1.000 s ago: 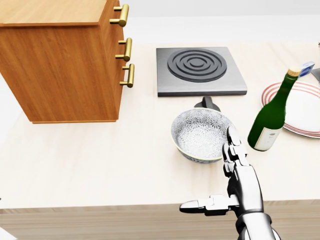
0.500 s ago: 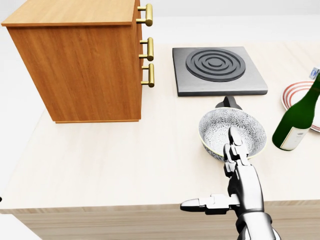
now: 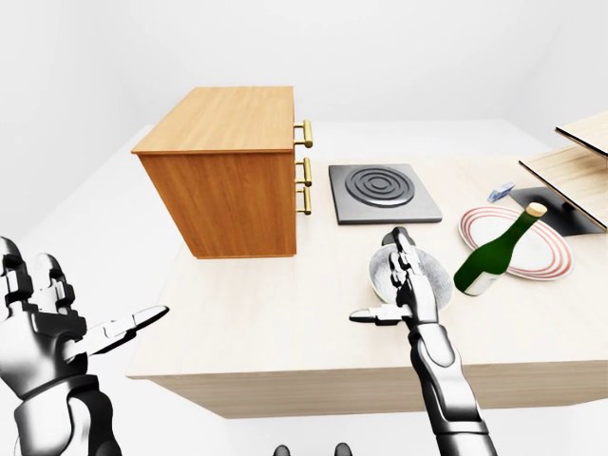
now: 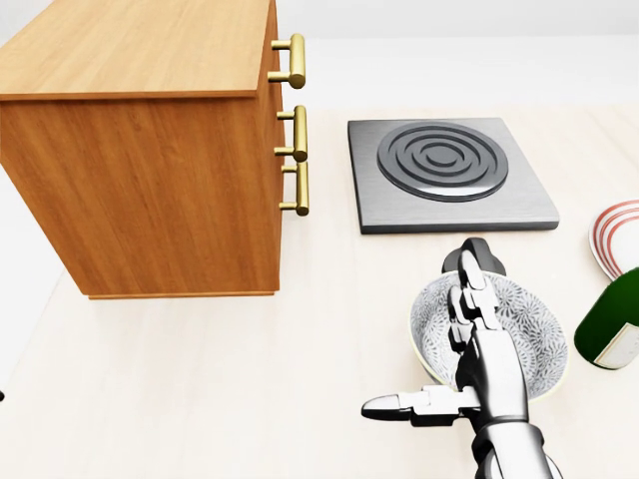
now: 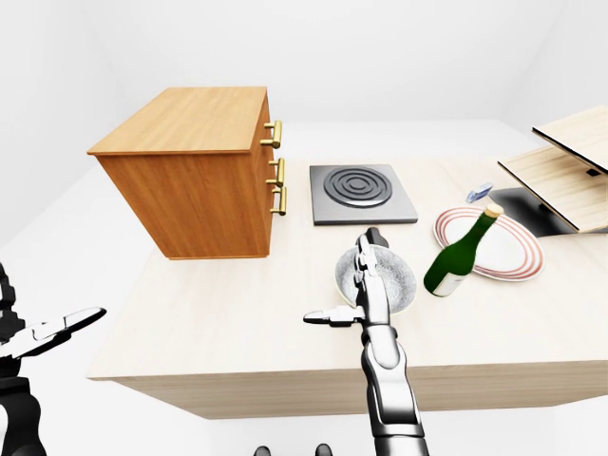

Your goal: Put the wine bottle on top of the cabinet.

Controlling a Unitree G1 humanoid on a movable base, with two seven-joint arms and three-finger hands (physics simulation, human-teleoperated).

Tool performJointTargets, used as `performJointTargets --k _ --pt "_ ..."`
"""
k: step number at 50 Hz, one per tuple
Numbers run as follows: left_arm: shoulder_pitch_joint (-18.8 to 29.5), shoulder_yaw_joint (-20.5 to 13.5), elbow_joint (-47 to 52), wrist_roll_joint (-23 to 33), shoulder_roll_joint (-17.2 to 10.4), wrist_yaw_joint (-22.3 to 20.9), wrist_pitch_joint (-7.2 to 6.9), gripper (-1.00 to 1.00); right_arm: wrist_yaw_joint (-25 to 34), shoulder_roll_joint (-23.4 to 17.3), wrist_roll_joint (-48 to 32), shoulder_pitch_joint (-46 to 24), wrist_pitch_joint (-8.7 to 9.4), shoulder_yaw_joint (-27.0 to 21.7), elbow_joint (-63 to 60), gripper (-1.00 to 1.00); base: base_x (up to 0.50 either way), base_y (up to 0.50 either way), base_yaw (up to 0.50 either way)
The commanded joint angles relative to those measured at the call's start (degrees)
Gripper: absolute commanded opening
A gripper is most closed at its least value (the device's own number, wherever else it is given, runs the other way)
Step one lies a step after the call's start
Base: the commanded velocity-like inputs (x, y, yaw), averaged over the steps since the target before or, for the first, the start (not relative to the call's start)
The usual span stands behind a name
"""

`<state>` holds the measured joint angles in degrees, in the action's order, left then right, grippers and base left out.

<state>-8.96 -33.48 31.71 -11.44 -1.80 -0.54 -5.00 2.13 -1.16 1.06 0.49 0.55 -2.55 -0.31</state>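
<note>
Glossy silver-grey left hand (image 3: 43,328), matching right hand (image 3: 407,290), jointed three-finger segments, dark seams

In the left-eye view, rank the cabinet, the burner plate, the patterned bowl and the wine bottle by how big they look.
Largest to smallest as they look:
1. cabinet
2. burner plate
3. wine bottle and patterned bowl: too close to rank. The right hand covers part of the bowl.

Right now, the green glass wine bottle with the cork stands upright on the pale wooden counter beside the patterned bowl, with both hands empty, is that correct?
Yes: the green glass wine bottle is upright, as the left-eye view shows. It does sit on the pale wooden counter beside the patterned bowl, and both the left hand and right hand are empty.
</note>
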Motion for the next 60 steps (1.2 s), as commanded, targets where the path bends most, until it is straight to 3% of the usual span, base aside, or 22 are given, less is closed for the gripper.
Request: performJointTargets --k 1,5,8,15,17,19,24,25,26,30,33,51,60 --pt "-0.5 -0.7 -0.1 -0.7 0.1 -0.3 0.0 1.0 -0.4 -0.1 -1.5 0.4 0.19 0.6 -0.2 1.0 0.0 0.0 0.0" --pt "-0.1 0.1 0.3 0.0 -0.2 0.1 0.0 1.0 -0.1 0.0 -1.5 0.2 0.5 0.5 -0.4 1.0 0.0 0.0 0.0" --pt "-0.4 0.1 -0.8 0.2 0.1 -0.2 0.0 1.0 0.1 0.0 -1.1 0.5 -0.34 0.2 0.2 1.0 0.25 0.15 0.0" --pt "-0.4 0.4 -1.2 0.7 0.2 -0.1 0.0 1.0 -0.7 -0.1 -0.7 -0.6 1.07 -0.3 1.2 1.0 0.35 0.15 0.0" --pt "-0.5 -0.1 -1.3 0.2 0.1 -0.1 0.0 1.0 -0.4 -0.1 -0.6 -0.1 0.37 -0.1 1.2 1.0 0.02 0.0 0.0" --pt "-0.2 -0.2 -0.8 -0.4 0.0 0.2 0.0 1.0 -0.8 -0.1 -0.8 -0.3 1.34 -0.1 0.7 1.0 0.0 0.0 0.0" --pt "-0.5 0.1 -0.9 0.2 0.0 0.0 0.0 1.0 -0.6 -0.1 -1.0 0.0 0.85 0.1 1.0 1.0 0.0 0.0 0.0" --pt "-0.4 -0.1 -0.9 0.0 0.0 0.0 0.0 1.0 -0.6 -0.1 -1.2 0.0 1.44 0.2 0.4 1.0 0.0 0.0 0.0" --pt "-0.3 -0.1 -0.9 0.0 0.0 0.1 0.0 1.0 -0.7 0.0 -0.9 0.2 0.04 0.1 0.4 1.0 0.0 0.0 0.0" --pt "-0.3 0.7 -0.8 0.9 0.1 0.2 0.0 1.0 -0.1 -0.2 -1.0 -0.1 1.14 0.2 0.4 1.0 0.0 0.0 0.0" --pt "-0.4 0.2 -0.9 0.4 0.0 0.1 0.0 1.0 0.4 -0.1 -1.3 0.5 0.3 0.6 -0.1 1.0 0.0 0.0 0.0" --pt "-0.1 0.3 -0.9 0.2 -0.1 0.3 0.0 1.0 -0.8 0.0 -1.3 -0.3 1.43 0.1 0.6 1.0 0.09 0.26 0.0" --pt "-0.2 1.0 -0.8 1.1 0.1 0.4 0.0 1.0 0.1 0.0 0.0 -0.1 0.52 -0.1 0.1 1.0 0.0 0.0 0.0"
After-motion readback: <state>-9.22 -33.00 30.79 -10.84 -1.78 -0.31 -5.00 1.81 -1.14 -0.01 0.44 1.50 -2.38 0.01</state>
